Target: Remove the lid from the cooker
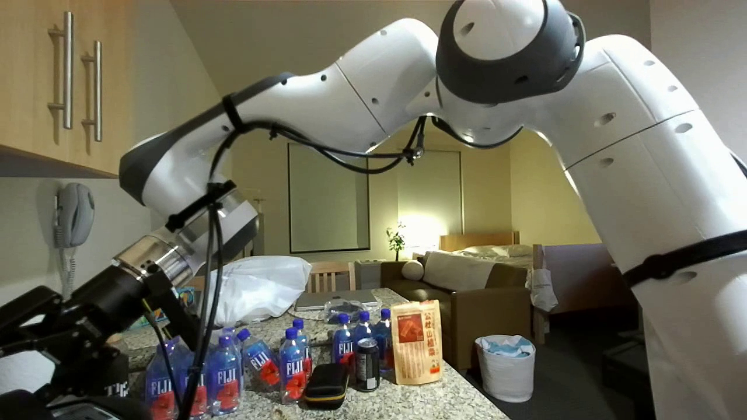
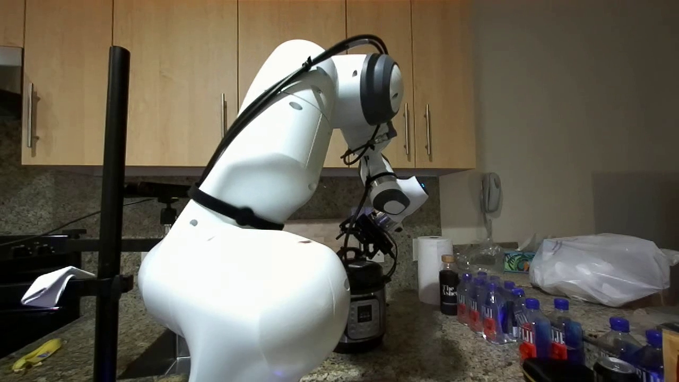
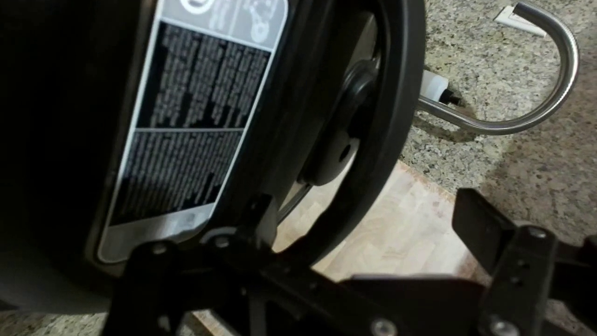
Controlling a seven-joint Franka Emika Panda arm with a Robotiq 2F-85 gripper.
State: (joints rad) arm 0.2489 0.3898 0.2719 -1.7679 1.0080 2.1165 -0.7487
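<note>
The broad black lid [image 2: 366, 275] sits on the steel-and-black cooker [image 2: 366, 318], partly hidden behind my arm in an exterior view. In the wrist view the lid [image 3: 70, 163], with its printed label, fills the left side. Its curved black handle [image 3: 396, 116] runs down toward the fingers. My gripper [image 3: 366, 212] is open. The left finger appears to be in the gap between handle and lid. The right finger is well outside the handle, so the handle passes between them, apart from the right finger. Contact with the left finger cannot be told. The gripper [image 2: 366, 239] shows just above the lid.
A paper towel roll [image 2: 434, 268] and a dark bottle [image 2: 449, 289] stand beside the cooker. Several blue-capped water bottles [image 1: 224, 373] stand farther along the counter. Wooden cabinets [image 2: 292, 21] hang above. A pale board [image 3: 396, 224] and a curved metal tube [image 3: 503, 128] lie beyond the handle.
</note>
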